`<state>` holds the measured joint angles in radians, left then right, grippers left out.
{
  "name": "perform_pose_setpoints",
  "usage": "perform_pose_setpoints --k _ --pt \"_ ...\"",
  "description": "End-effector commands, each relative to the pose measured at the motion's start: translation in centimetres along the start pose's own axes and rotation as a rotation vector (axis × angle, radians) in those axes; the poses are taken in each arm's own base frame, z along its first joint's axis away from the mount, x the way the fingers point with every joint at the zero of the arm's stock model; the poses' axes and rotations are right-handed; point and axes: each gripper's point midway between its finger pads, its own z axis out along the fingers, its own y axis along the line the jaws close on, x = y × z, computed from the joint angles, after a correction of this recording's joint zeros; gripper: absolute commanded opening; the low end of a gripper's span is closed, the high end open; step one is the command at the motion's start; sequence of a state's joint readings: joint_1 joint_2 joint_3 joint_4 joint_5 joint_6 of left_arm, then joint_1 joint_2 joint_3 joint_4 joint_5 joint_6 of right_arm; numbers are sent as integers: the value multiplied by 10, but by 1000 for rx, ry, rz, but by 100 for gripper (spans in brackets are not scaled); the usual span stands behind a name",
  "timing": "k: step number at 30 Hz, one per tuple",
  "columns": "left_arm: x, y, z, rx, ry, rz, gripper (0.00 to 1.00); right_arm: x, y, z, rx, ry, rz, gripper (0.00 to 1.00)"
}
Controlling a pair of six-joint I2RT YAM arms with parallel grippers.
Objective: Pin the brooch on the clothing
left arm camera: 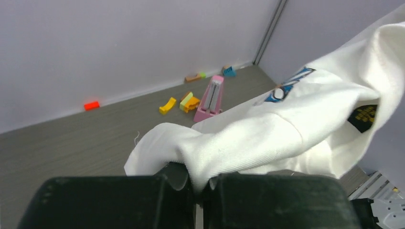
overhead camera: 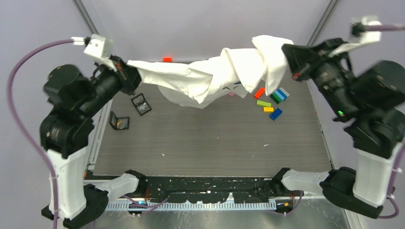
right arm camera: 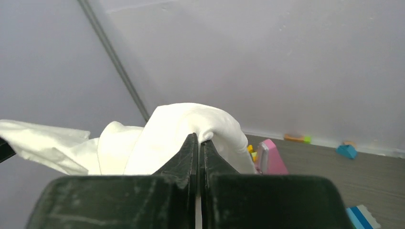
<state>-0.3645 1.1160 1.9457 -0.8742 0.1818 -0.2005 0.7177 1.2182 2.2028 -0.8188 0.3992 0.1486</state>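
The clothing (overhead camera: 210, 78), a white T-shirt, hangs in the air over the far part of the desk (overhead camera: 215, 143), stretched like a twisted band between the two arms. The left gripper (overhead camera: 125, 72) has the left end; in the left wrist view its jaws are pressed together and a fold of the white cloth is pinched between them. The right gripper (overhead camera: 289, 59) has the other end, a little higher, and there the cloth bunches up and falls over it. In the right wrist view the two jaws are closed, with the cloth caught at their tips. The middle of the shirt sags down, and I cannot tell if its lowest fold touches the desk. On the shirt the left wrist camera shows a black label (left arm camera: 364, 117) and a blue print (left arm camera: 286, 88). On the left side of the desk lie two small black boxes (overhead camera: 141, 104), both open; the thing inside is too small to recognise. On the right side, below the shirt, lie some coloured bricks (overhead camera: 270, 102), and one red brick (overhead camera: 167, 59) lies at the far edge. A pink object (left arm camera: 212, 100) stands just behind the cloth
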Motion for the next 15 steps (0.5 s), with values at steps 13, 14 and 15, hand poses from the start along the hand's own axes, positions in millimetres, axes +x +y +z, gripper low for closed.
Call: perform_pose_setpoints --k 13,14,15 --pt "19 24 -23 -129 46 66 0 20 -7 -9 13 22 40 0" --pt "33 36 -5 -167 88 66 0 28 -14 1 66 29 20 0" --pt "52 48 12 -205 136 68 0 39 -16 14 98 32 11 0"
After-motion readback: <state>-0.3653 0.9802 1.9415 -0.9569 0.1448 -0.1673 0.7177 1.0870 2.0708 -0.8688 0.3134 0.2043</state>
